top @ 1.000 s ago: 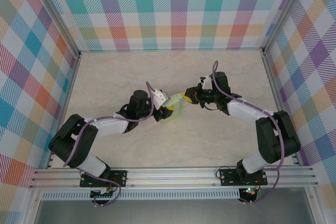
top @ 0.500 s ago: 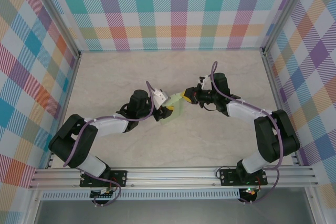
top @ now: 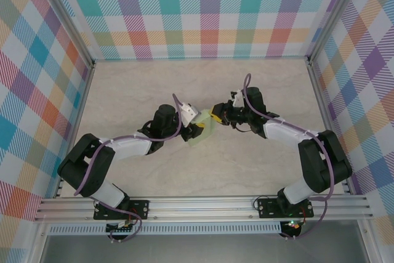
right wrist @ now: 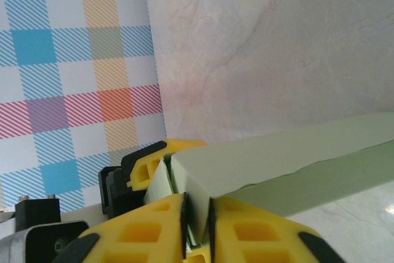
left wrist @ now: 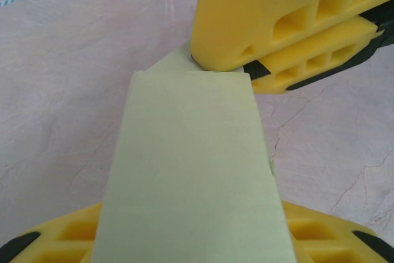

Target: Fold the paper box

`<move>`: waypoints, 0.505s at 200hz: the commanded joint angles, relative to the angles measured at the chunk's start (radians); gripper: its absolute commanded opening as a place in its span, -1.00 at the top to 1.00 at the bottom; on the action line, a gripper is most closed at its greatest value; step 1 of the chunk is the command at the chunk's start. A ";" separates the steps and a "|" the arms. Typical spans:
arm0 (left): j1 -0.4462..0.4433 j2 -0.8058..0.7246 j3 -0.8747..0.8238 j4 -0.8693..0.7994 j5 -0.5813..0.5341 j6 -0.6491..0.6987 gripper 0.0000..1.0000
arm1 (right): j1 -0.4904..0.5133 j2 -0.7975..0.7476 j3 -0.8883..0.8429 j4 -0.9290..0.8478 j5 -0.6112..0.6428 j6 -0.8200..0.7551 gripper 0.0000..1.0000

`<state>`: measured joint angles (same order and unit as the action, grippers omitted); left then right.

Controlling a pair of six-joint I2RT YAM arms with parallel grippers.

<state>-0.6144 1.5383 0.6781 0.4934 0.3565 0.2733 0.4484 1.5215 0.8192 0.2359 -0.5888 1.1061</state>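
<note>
The paper box (top: 204, 133) is held off the table (top: 246, 170) near its middle, between the two arms that reach in from either side. It is pale green and partly formed, a long flat-sided body with a loose flap at one end.

The left end effector (top: 196, 129) grasps the box from the left. In the left wrist view the box's broad green face runs up the middle of the frame, and the left end effector's yellow fingers (left wrist: 55, 241) sit against it at the bottom on both sides.

The right end effector (top: 217, 116) meets the box at its far upper corner. The right wrist view shows its two yellow fingers (right wrist: 141, 235) slightly apart and opening around a thin green flap, with only the card in the narrow gap between them. The box body stretches away to the right from the flap, above the marbled table. Just behind the flap, one yellow finger of the left end effector touches the box's end.

From the left wrist, the right end effector's fingers appear stacked at the upper right, around the pointed tip of the flap where it juts past the box's top edge.

A checked wall (top: 209, 10) in many colours surrounds the table.
</note>
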 commanded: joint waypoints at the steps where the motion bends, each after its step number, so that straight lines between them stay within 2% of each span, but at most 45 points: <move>1: -0.012 0.045 -0.006 -0.070 -0.031 0.002 0.09 | 0.014 -0.031 -0.003 -0.163 -0.007 -0.081 0.49; 29: -0.013 0.042 -0.010 -0.073 -0.031 0.009 0.09 | -0.003 -0.097 -0.001 -0.236 0.001 -0.195 0.25; 49: -0.013 0.040 -0.007 -0.080 -0.021 0.014 0.08 | -0.008 -0.154 0.028 -0.340 0.014 -0.336 0.12; 79: -0.012 0.043 0.001 -0.082 -0.003 0.019 0.08 | -0.022 -0.216 0.105 -0.522 0.135 -0.636 -0.02; 93: -0.011 0.047 0.006 -0.083 0.013 0.020 0.08 | -0.025 -0.228 0.124 -0.530 0.243 -0.801 -0.22; 101: -0.011 0.048 0.010 -0.085 0.022 0.020 0.08 | -0.033 -0.227 0.115 -0.481 0.238 -0.936 -0.32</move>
<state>-0.6212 1.5478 0.6842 0.4999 0.3580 0.2813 0.4328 1.3178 0.8982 -0.2008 -0.4656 0.5831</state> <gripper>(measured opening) 0.462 0.607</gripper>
